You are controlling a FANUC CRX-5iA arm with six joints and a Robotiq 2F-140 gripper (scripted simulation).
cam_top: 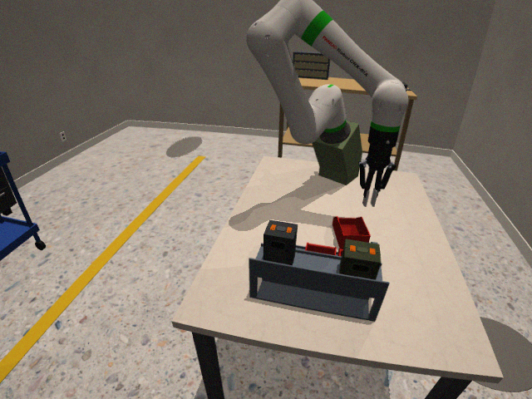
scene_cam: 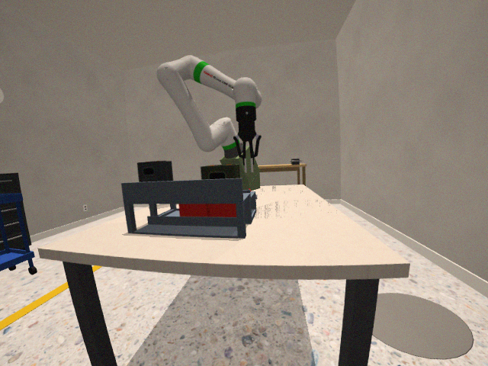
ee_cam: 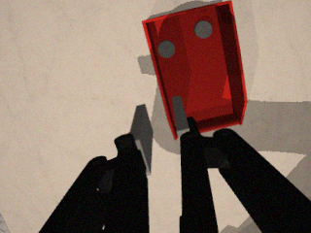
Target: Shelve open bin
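The red open bin (cam_top: 351, 229) stands on the table just behind the grey shelf (cam_top: 317, 274). In the wrist view the bin (ee_cam: 194, 65) is skewed to the shelf's front and holds two grey round parts (ee_cam: 166, 49). My gripper (cam_top: 370, 199) hangs above the table, over the bin's end farthest from the shelf, pointing down. Its fingers stand a narrow gap apart with nothing between them. It also shows in the exterior view (scene_cam: 248, 167). Red bins (scene_cam: 207, 210) sit in the shelf's row, and the shelf floor to their left (scene_cam: 165, 214) shows no red.
A black box (cam_top: 280, 241) and a green box (cam_top: 361, 258) stand on the shelf's top board. The robot's green base (cam_top: 337, 156) is at the table's far edge. A wooden rack (cam_top: 343, 86) stands behind it.
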